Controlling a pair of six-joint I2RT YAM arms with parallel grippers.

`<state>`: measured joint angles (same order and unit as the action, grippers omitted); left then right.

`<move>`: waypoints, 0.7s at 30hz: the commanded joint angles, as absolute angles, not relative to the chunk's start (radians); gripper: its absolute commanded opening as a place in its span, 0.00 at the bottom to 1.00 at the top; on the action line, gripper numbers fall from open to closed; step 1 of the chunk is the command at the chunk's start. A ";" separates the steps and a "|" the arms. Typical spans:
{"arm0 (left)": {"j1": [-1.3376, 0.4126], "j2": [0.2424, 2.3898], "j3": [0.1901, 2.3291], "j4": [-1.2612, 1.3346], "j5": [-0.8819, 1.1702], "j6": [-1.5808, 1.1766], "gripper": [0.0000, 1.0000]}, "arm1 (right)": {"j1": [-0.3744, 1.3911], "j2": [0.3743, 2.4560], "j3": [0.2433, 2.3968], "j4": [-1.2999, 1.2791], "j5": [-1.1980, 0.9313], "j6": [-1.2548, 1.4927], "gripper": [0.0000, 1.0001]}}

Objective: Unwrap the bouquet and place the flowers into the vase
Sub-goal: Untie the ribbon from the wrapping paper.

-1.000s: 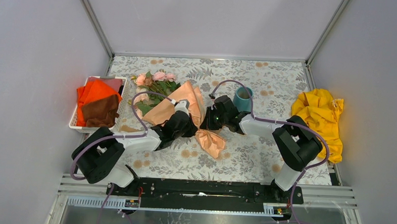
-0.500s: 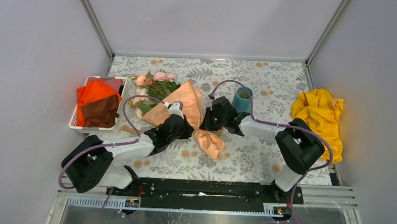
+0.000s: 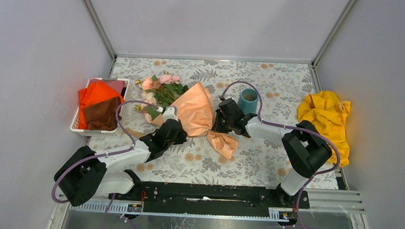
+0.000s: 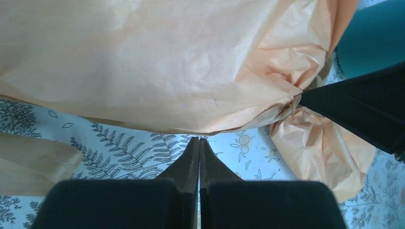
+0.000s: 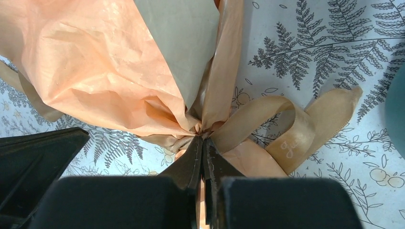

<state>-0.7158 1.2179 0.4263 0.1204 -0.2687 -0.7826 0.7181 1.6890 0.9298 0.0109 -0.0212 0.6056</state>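
Note:
The bouquet point(image 3: 193, 111) lies across the mid-table, its peach paper point(image 4: 157, 62) still gathered at a waist. The flowers point(image 3: 160, 87) stick out of its far-left end. My right gripper point(image 5: 203, 139) is shut on the tan ribbon point(image 5: 267, 124) at the knot. A bow loop and tails spread to the right of that knot. My left gripper point(image 4: 198, 139) is shut on nothing, its tips just short of the paper's near edge, over bare table. The teal vase point(image 3: 248, 101) stands upright just behind the right gripper point(image 3: 219, 126).
A white basket point(image 3: 80, 130) with orange and brown cloths sits at the left edge. A yellow cloth point(image 3: 326, 120) is heaped at the right. A loose tan ribbon tail point(image 4: 33, 162) lies on the table left of my left fingers.
My left gripper has drawn back toward the near left, off the paper. The bouquet has shifted right and swung a little, with the right gripper still at its waist.

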 commanded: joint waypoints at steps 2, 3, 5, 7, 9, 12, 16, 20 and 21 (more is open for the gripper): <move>-0.712 1.207 0.445 0.194 -0.177 -0.718 0.00 | 0.714 1.669 0.989 -0.068 -0.008 0.557 0.11; -0.712 1.213 0.451 0.207 -0.142 -0.708 0.00 | 0.715 1.663 0.995 -0.079 0.006 0.544 0.15; -0.713 1.227 0.464 0.224 -0.098 -0.709 0.00 | 0.715 1.646 1.012 -0.111 0.046 0.513 0.21; -0.713 1.242 0.465 0.253 -0.072 -0.727 0.00 | 0.719 1.625 1.034 -0.147 0.087 0.477 0.23; -0.712 1.258 0.462 0.280 -0.065 -0.743 0.00 | 0.726 1.603 1.053 -0.180 0.123 0.444 0.26; -0.713 1.296 0.484 0.288 -0.065 -0.746 0.01 | 0.737 1.580 1.066 -0.204 0.143 0.400 0.31; -0.713 1.354 0.539 0.282 -0.065 -0.732 0.01 | 0.754 1.573 1.060 -0.212 0.140 0.369 0.38; -0.712 1.414 0.598 0.264 -0.099 -0.710 0.01 | 0.758 1.596 1.061 -0.201 0.120 0.359 0.38; -0.713 1.425 0.611 0.263 -0.105 -0.705 0.01 | 0.761 1.601 1.065 -0.200 0.115 0.357 0.38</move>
<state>-0.7158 1.3865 0.5488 0.2188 -0.0799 -0.7403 0.7464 1.6016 1.0290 -0.1925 0.1116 0.3973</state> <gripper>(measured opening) 0.008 0.378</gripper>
